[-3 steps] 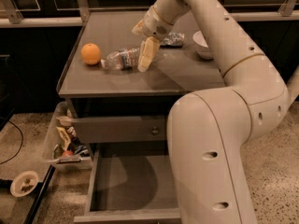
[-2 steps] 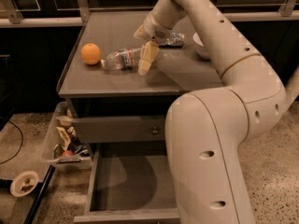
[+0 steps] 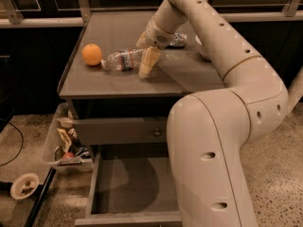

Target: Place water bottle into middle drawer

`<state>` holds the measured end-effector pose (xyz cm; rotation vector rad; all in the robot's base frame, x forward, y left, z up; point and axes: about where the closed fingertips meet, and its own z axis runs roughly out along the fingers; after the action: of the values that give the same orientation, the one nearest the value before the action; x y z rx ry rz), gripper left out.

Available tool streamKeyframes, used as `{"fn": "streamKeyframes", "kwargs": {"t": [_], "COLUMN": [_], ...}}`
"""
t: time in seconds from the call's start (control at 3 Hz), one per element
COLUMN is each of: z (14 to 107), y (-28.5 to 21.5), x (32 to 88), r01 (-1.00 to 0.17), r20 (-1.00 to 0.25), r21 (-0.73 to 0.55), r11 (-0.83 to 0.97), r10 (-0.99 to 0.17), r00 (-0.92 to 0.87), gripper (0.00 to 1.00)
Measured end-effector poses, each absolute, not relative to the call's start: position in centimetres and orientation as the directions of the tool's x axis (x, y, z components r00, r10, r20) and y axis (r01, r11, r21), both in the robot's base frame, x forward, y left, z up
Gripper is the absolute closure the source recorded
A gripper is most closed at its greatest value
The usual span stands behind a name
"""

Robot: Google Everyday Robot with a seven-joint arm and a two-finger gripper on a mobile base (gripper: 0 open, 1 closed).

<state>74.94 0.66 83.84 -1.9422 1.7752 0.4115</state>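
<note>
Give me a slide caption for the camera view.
Claw at the water bottle lying beside an orange on the cabinet top; middle drawer open below.

the grey desk [image 3: 123, 30] carries an orange [image 3: 92, 54] near its left edge. just beside it the water bottle [image 3: 124, 59] lies on its side, narrow end toward the orange. the gripper [image 3: 145, 56] sits low at the bottle's right end. a silvery packet [image 3: 179, 39] lies further back, partly behind the arm.
</note>
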Motion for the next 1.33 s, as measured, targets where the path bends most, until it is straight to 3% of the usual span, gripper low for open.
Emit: {"fn": "streamKeyframes", "kwargs": {"t": [1.0,1.33], "z": [83.84,83.61], "y": [0.66,0.71], "x": [74.94,74.90], "r01": [-0.989,-0.988], "r20": [-0.520,-0.523], "r21": [-0.141,-0.146], "r11": [-0.049,-0.049], "r10": [-0.846,-0.844], "r00": [0.116,0.120], "gripper": [0.88,1.00]}}
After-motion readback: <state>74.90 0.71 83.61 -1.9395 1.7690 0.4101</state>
